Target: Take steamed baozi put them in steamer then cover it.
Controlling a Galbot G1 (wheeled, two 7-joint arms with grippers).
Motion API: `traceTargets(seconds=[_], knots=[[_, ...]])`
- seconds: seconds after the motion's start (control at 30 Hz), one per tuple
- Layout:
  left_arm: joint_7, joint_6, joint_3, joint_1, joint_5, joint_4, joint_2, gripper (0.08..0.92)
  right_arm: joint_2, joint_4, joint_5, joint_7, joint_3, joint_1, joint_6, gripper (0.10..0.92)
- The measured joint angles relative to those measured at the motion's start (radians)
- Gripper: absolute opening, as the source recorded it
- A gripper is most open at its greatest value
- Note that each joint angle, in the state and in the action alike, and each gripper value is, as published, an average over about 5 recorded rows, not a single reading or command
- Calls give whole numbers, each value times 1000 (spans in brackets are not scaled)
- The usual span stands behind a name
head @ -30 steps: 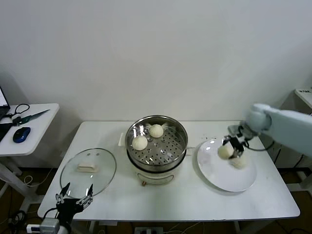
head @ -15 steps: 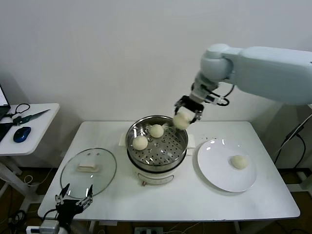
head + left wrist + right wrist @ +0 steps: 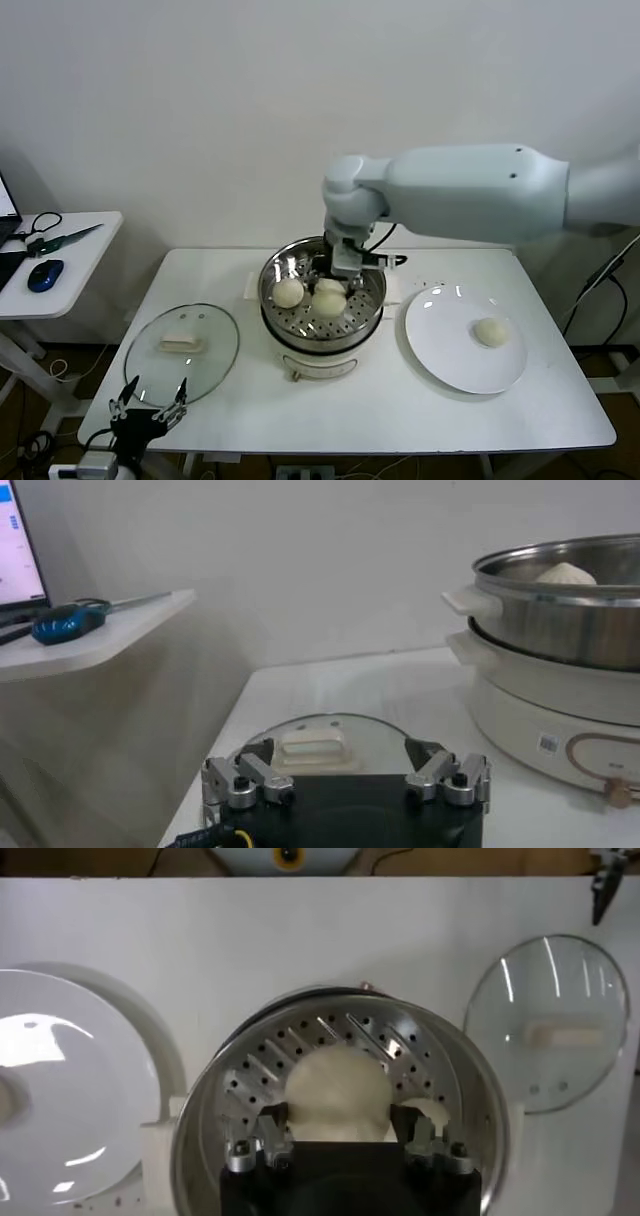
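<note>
The steamer [image 3: 300, 335] stands at mid-table, its steel pot uncovered. My right gripper [image 3: 331, 293] reaches down into it, shut on one steamed baozi [image 3: 328, 304], which sits low over the perforated tray. The right wrist view shows that baozi [image 3: 338, 1091] filling the gap between the fingers [image 3: 268, 1131] of my right gripper [image 3: 338, 1120]. Another baozi [image 3: 288, 292] lies on the tray to its left, and a third [image 3: 489, 331] lies on the white plate [image 3: 450, 365]. My left gripper [image 3: 149, 403] hangs open off the table's front-left edge, facing the glass lid [image 3: 330, 742].
The glass lid [image 3: 182, 350] lies flat on the table left of the steamer. A side table [image 3: 60, 265] with a blue mouse and scissors stands at far left. The white plate sits right of the steamer.
My right arm has carried a baozi from the plate up and across, then down into the steamer. The left arm has not moved.
</note>
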Motion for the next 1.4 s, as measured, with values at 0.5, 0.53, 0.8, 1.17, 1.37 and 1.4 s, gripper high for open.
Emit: traceTargets(seconds=[0.5,0.53,0.8,1.17,1.37,1.4], knots=[[0,4,0,1,0,-7,-2,823,43,-65,-125,52,26,-154,14,690],[0,4,0,2,0,-7,-2,823,44,-67,-126,54,26,-158,16,708],[-1,5,-2,6,0,-12,-3,823,38,-75,-110,50,34,-153,43,820],[0,6,-1,0,-1,-15,-3,823,-59,-129,36,-26,-1,-7,73,823],[0,7,0,-9,-4,-7,-3,823,-171,-163,170,-63,-85,92,15,823],[0,7,1,-12,-4,-7,-3,823,-195,-165,190,-68,-101,104,-5,823]])
